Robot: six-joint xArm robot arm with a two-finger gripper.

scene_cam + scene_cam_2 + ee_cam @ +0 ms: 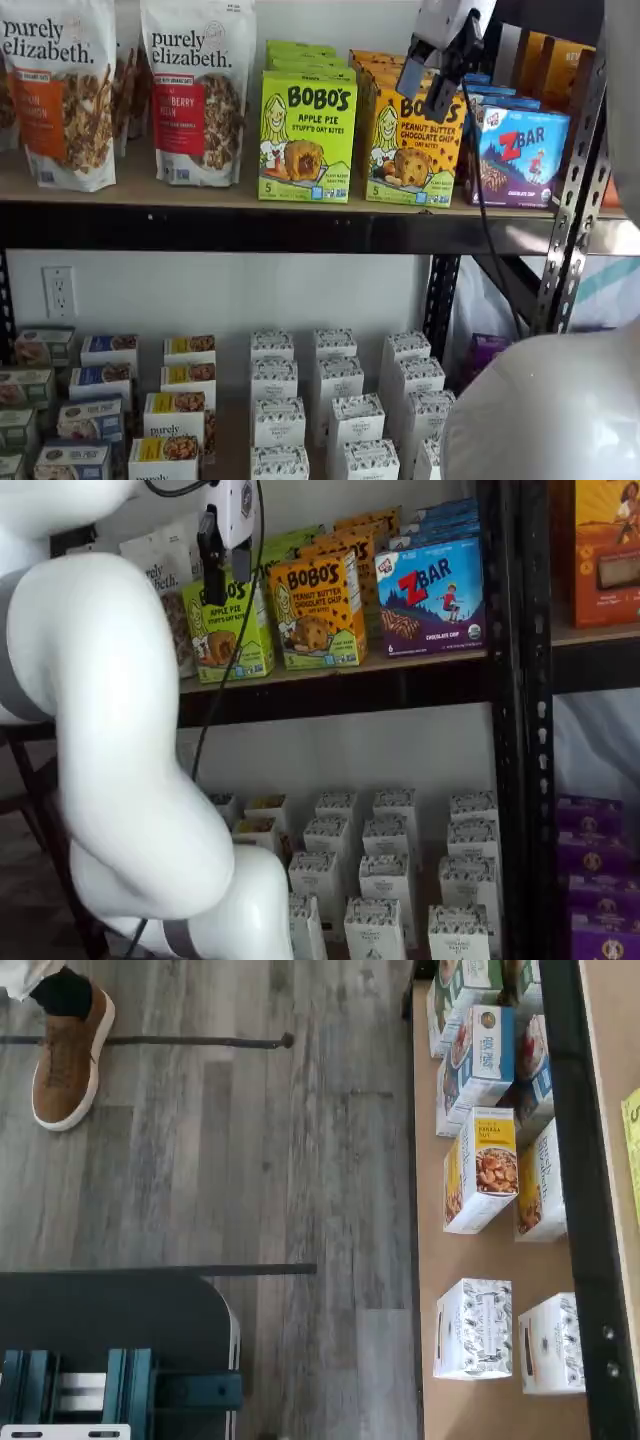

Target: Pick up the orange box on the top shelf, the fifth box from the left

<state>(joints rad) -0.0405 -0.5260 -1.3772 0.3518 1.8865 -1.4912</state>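
Orange box [413, 150], lettered Bobo's Peanut Butter Chocolate Chip, stands upright on the top shelf [300, 228] between the green Apple Pie box [306, 142] and the blue Zbar box [521, 155]. In both shelf views the tool [432, 88] hangs in front of the shelf, fingers apart and holding nothing.

On the top shelf [330, 670], the orange box [318, 608] stands upright between a green box [230, 640] and a blue box [432, 595]; the end effector [225, 575] hangs before the green one.
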